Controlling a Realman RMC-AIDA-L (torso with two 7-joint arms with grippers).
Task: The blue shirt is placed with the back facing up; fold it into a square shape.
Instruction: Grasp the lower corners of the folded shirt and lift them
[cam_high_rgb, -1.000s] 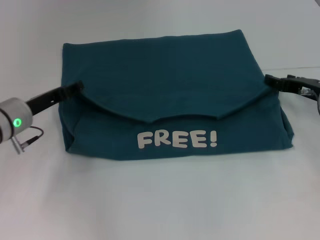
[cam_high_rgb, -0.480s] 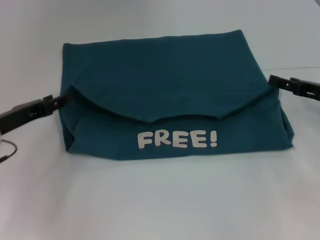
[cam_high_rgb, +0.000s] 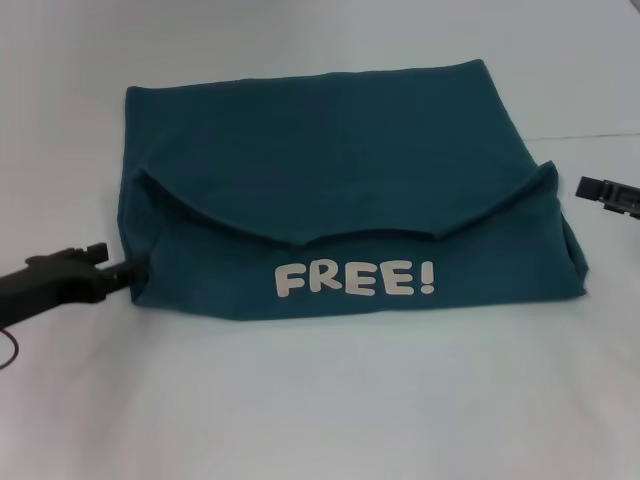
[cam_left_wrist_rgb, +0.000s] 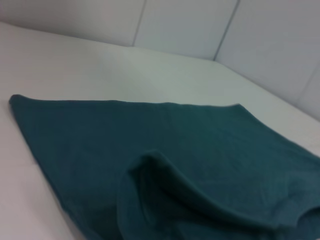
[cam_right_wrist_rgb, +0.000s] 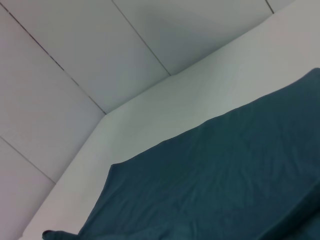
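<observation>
Two grippers in play and one shirt. Start on the left gripper (cam_high_rgb: 138, 268): it sits low on the table (cam_high_rgb: 320, 400) at the near left corner of the blue shirt (cam_high_rgb: 340, 150), its dark tip right at the fabric's edge. Whether that tip is touching the cloth, I cannot tell; the fingers are open, not pinching it. The arm behind it runs off the left side of the head view.

Over to the right gripper (cam_high_rgb: 585, 187): only its black tip pokes in from the right side, just beside the shirt's right edge and clear of it, with white table showing between. Most of it is cut off, so the spread of its fingers cannot be made out.

Now the shirt itself. It lies in the middle of the white table as a wide folded bundle. One flap comes down from the far side with a curved, scalloped lower edge, and below it one line of white lettering (cam_high_rgb: 355, 279) reads "FREE!".

Neither wrist view shows that arm's own fingers. The left wrist camera sees teal cloth (cam_left_wrist_rgb: 200, 165) with a rolled fold rising in it; the right wrist camera sees a flat stretch of the same fabric (cam_right_wrist_rgb: 225, 180) under grey wall panels (cam_right_wrist_rgb: 75, 75).
</observation>
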